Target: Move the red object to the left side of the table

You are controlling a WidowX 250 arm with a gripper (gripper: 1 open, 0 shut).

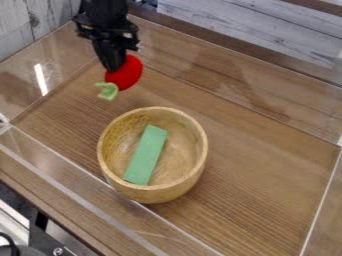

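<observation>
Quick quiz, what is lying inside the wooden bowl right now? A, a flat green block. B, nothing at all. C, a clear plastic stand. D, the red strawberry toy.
A: a flat green block lies in the wooden bowl, while the red strawberry toy hangs from the end effector, outside the bowl.
</observation>
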